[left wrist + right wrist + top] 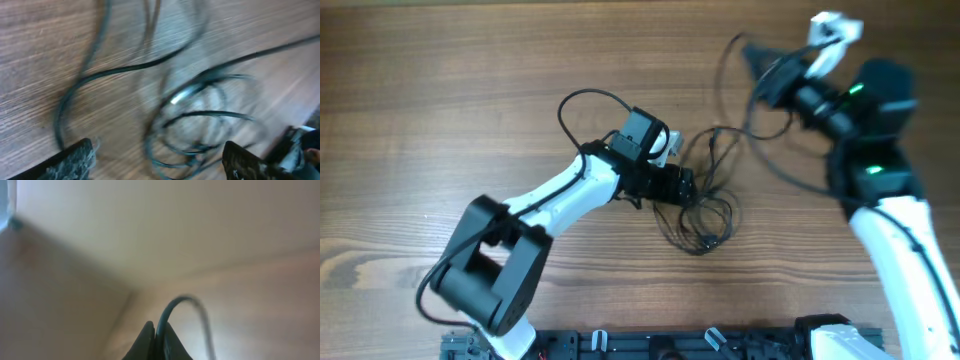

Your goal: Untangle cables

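Observation:
The cables [705,215] lie as thin black tangled loops on the wooden table at centre right; long strands run up to the right. My left gripper [686,186] is open, low over the loops' left edge. In the left wrist view the blurred loops [200,125] lie between and ahead of its two spread fingers [157,161]. My right gripper [760,60] is raised at the upper right, shut on a cable strand [172,307] that arcs out from between its closed fingers [158,339].
The table [440,120] is brown wood. A thicker black arm cable [582,100] loops behind the left wrist. A black rail [650,345] runs along the front edge between the arm bases.

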### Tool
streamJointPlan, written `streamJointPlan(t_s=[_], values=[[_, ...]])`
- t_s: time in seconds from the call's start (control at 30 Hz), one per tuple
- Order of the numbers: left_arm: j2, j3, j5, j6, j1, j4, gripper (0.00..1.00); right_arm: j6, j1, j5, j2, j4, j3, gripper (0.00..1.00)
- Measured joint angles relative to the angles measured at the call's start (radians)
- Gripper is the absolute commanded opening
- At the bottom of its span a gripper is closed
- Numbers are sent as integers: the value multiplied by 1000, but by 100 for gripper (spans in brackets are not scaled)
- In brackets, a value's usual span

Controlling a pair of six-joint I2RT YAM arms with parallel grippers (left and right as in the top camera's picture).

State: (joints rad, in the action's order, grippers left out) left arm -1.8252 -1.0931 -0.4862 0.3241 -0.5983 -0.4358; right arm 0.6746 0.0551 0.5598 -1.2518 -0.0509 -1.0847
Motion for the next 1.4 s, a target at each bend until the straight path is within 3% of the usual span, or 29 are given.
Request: streamJointPlan(t_s=[0.1,0.2,0.37,0.43,0.63,0.8,1.03,1.4], values=[[-59,0,11,-5,0,-2,85,-31,-103,-36,5,42,-134,7],[-73,-7,4,-7,2,2,72,-45,-159,-48,13,74,-203,7],[-97,-13,11,7,11,-12,11,-56,-202,-95,20,124,-222,7],[-108,-13,43,35,24,-58,4,-75,-206,-158,18,154,-222,7],[-85,-40,260,230,154,-245,4,-127,-262,-529,14,145,-222,5],[-77,-43,344,335,319,-247,4,-149,-419,-780,2,16,-222,5],[-77,-42,354,373,391,-203,4,-314,-634,-885,-91,-66,-225,4],[-80,-39,362,379,330,-143,4,-442,-713,-900,-498,182,-228,4]])
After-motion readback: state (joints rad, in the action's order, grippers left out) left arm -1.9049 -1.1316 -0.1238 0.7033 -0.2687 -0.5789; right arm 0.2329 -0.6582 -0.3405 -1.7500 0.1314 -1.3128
